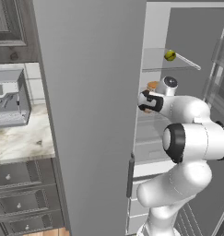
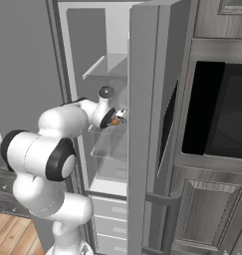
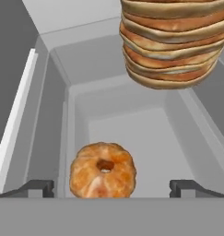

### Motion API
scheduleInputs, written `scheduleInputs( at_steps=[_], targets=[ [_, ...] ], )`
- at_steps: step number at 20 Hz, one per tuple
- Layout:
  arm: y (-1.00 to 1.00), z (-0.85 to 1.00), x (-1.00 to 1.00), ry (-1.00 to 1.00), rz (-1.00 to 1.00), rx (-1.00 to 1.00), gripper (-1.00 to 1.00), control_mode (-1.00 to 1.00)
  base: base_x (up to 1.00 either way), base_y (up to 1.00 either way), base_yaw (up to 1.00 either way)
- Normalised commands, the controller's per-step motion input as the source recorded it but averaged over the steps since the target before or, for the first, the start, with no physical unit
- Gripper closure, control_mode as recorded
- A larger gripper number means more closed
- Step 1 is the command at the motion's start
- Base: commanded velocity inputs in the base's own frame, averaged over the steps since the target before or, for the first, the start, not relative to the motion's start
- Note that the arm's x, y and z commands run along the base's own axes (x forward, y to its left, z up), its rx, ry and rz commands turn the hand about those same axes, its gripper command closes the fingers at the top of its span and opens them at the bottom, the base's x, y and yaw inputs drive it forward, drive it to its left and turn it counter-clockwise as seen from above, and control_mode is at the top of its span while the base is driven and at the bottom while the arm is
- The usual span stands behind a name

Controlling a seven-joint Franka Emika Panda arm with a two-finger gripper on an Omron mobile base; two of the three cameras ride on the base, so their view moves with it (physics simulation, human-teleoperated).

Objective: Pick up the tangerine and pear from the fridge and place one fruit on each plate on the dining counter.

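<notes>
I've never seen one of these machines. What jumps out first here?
The white arm reaches into the open grey-steel fridge, its hand spread open around a small round orange tangerine. A tan stack of pancakes sits just beyond, and a small yellow-green pear rests on the glass shelf above.

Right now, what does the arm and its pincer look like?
Glossy white rounded arm segments with black bands at the joints and a grey round cap near the wrist. No cables or markings visible. The pincer ends in two small dark grey, blocky fingertips.
</notes>
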Motion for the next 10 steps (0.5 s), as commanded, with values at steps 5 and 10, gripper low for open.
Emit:
scheduleInputs(
  at_steps=[5, 10],
  targets=[
    [0.0, -0.2, 0.0, 0.03, 0.0, 0.0, -1.0, -1.0, 0.0, 0.0, 0.0],
    [0.0, -0.13, 0.05, 0.01, 0.0, 0.0, -1.0, -1.0, 0.0, 0.0, 0.0]
  ],
)
